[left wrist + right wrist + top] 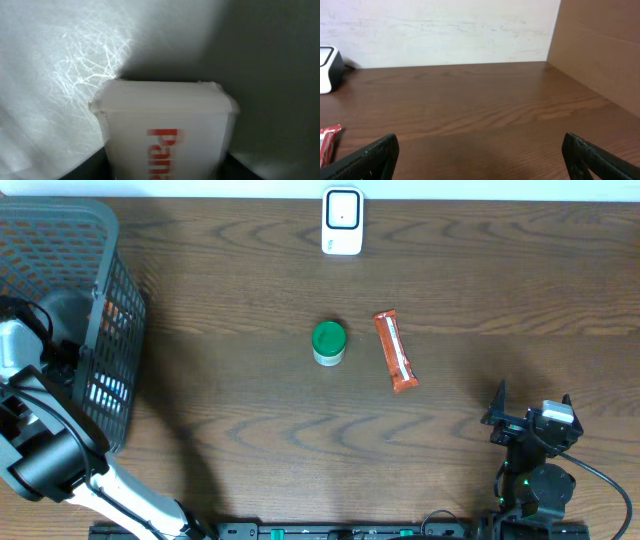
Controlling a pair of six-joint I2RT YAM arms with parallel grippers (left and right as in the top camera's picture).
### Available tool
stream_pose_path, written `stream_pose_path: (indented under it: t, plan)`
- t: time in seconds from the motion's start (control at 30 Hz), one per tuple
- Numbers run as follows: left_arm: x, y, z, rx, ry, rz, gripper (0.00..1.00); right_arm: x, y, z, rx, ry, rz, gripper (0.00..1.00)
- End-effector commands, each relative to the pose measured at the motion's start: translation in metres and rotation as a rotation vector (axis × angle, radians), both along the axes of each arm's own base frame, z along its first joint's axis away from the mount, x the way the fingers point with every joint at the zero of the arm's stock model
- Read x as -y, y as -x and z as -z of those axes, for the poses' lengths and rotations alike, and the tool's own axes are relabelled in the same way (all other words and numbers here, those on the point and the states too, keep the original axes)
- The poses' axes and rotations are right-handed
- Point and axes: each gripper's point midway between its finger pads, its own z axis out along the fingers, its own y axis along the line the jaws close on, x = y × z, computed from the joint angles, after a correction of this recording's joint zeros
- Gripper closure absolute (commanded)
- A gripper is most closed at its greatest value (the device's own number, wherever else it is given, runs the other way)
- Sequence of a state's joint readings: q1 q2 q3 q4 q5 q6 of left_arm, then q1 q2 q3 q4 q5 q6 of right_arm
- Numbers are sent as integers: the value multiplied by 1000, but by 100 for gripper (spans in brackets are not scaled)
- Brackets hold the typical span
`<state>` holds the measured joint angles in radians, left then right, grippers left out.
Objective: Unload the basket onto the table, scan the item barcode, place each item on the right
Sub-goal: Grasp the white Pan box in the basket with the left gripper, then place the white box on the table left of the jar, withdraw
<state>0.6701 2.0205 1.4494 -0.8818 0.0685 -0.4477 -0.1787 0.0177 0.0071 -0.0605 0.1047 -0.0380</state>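
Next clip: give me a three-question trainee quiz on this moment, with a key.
1. True or false: the green-lidded jar stands on the table, outside the basket.
2. Which arm reaches into the basket? A) the left arm B) the right arm C) neither
3. Fill in: in the left wrist view, the lettering on the white box is ___ in colour.

Key: 1 true; 2 A; 3 red.
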Motion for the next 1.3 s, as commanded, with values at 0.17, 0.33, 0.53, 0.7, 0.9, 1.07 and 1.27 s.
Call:
stream_pose_path:
  t: [0.17,0.33,0.53,0.7,0.9,1.07,1.27]
  plan:
    - [12,12,6,-59,48,2,59,-2,0,1,-5,11,-9,1]
    - [-1,-3,-52,26,-18,-2,59,-2,0,1,-5,11,-9,1]
    - [-20,-26,-190,292,-228,-2,58,-2,0,1,-5,11,-9,1]
    - [-3,-21,-305,565,-363,-2,57,-2,0,1,-5,11,-9,1]
    - [69,-13,-366,810,-255,122,57,-2,0,1,-5,11,-9,1]
    - [151,-9,-349,760,-4,273,57,-2,0,1,-5,12,-9,1]
    - [225,-4,-299,525,135,450,57,-2,0,1,-6,11,-9,1]
